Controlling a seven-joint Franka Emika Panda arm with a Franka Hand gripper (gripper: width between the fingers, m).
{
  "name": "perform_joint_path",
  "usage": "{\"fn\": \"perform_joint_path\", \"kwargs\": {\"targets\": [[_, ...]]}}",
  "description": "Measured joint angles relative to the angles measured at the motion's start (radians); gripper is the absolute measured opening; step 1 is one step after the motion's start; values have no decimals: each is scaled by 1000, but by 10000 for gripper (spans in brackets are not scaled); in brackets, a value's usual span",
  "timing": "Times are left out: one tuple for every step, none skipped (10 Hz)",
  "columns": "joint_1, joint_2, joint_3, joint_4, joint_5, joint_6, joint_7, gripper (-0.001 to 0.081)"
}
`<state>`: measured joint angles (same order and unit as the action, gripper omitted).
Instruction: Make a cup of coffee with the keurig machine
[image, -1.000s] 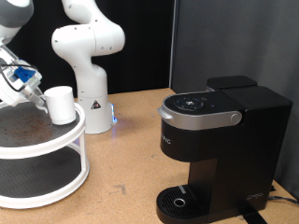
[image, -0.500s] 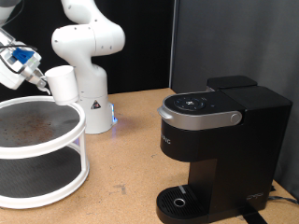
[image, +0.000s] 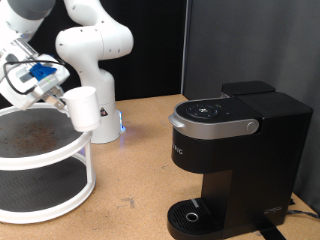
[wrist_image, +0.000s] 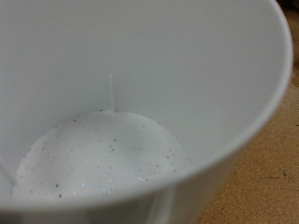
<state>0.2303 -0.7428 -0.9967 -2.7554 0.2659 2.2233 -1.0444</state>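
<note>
Exterior view: my gripper (image: 58, 95) pinches the mug by its wall. A second ago the mug sat on the top tier of the round white rack (image: 60, 160); now it hangs clear of that rack's rim and further toward the exterior view's right, tilted slightly. The keurig machine (image: 235, 160) stands well apart on the tabletop (image: 135, 170), lid down, drip tray (image: 192, 214) bare. So the mug is lifted off and in transit, not yet placed.

Wrist view: the mug's white interior (wrist_image: 103, 163) fills the frame; speckled bottom, no liquid. Gripper fingers not visible here.
</note>
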Motion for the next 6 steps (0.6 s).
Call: {"fn": "perform_joint_path", "kwargs": {"targets": [[41,7,5,-13,36,63,16,72],[86,12,6,-20,68,115,23,72],[133,18,7,-22,93,158,28,72],[178,26,7,-23,113,196,29,72],[224,37,8,-23,132,232,30,72],[269,50,7,-23,151,262,34,72]]}}
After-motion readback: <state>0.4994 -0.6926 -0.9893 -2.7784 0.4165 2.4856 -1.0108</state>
